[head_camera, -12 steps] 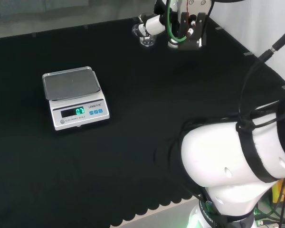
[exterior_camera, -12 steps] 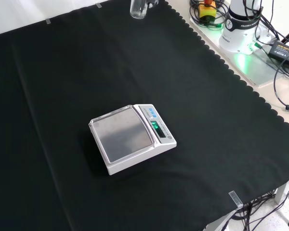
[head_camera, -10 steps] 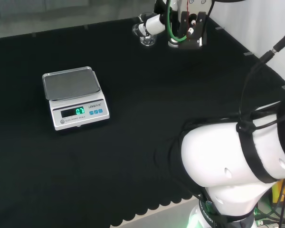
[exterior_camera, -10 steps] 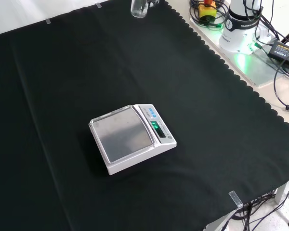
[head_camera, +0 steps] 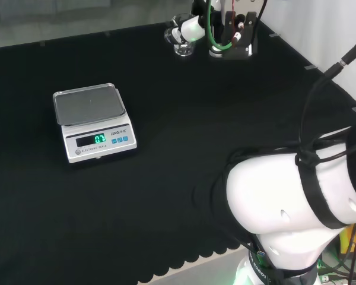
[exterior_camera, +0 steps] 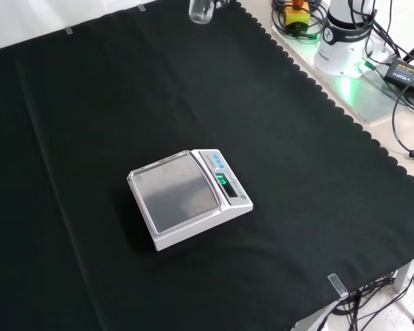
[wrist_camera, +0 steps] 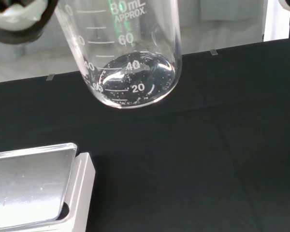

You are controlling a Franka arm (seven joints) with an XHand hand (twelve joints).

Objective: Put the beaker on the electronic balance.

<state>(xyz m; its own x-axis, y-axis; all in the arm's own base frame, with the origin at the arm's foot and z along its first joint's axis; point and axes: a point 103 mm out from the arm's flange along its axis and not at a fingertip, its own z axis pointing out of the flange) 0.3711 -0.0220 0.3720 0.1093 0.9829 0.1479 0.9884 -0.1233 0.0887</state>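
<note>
The clear glass beaker (head_camera: 181,44) hangs at the far side of the cloth in the head view, with a white finger of my hand (head_camera: 190,27) curled against it. In the front view the beaker (exterior_camera: 201,11) shows at the top edge. In the wrist view the beaker (wrist_camera: 135,58), marked with a printed scale, hangs close with its base off the cloth, and a blurred part of the hand (wrist_camera: 19,17) is beside it. The white electronic balance (head_camera: 94,122) with a steel pan and a lit green display sits well to the left in the head view; it is mid-cloth in the front view (exterior_camera: 190,198) and shows a pan corner (wrist_camera: 29,186) in the wrist view.
The arm's big white link (head_camera: 296,208) fills the lower right of the head view. The arm's base (exterior_camera: 346,38) with cables stands beyond the cloth's scalloped edge at the front view's upper right. Wide black cloth lies between beaker and balance.
The hand and the beaker have shifted slightly upward in the head and front views. The balance has not moved.
</note>
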